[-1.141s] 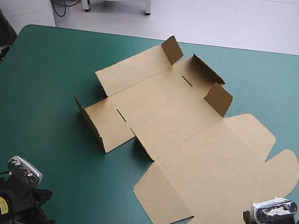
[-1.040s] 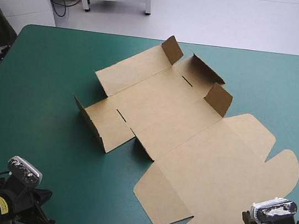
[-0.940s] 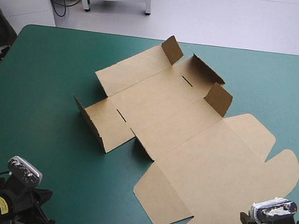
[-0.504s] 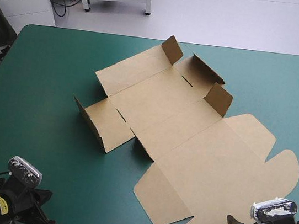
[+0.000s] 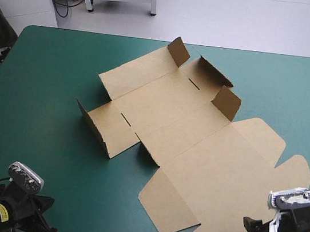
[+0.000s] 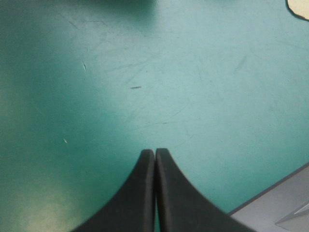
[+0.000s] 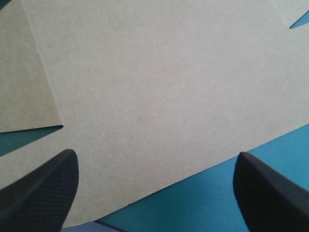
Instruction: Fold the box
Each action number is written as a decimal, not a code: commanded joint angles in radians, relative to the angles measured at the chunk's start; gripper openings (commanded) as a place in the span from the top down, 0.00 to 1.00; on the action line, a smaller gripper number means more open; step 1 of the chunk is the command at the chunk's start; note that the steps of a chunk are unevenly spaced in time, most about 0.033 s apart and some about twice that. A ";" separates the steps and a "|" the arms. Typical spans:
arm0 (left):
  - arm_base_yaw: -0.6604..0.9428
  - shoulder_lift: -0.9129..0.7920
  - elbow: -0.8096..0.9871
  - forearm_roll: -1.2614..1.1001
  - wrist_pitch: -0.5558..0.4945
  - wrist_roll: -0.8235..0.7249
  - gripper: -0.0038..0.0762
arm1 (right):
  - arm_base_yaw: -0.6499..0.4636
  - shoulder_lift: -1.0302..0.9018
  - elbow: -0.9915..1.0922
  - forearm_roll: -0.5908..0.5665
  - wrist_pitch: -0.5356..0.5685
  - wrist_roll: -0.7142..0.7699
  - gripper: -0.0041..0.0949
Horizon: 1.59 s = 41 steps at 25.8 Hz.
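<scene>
Brown box (image 5: 198,134) lies mostly flat mid-surface (image 5: 50,78), far flaps (image 5: 226,103) part raised; right end effector (image 7: 154,162) spread wide over its near edge, left end effector (image 6: 155,153) pinched together over bare surface; best come in low and square, catching only that edge.

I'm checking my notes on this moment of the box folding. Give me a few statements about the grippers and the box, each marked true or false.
1. The left gripper is shut. True.
2. The right gripper is shut on the box. False: it is open, above the box's near edge.
3. The box lies mostly flat, with a few small flaps raised. True.
4. The left gripper hangs over the box. False: it is over the bare teal-green cover.
</scene>
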 commanded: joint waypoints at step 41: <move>-0.002 0.006 -0.024 -0.011 -0.044 -0.008 0.99 | 0.007 1.396 -1.185 0.080 0.000 -0.335 0.14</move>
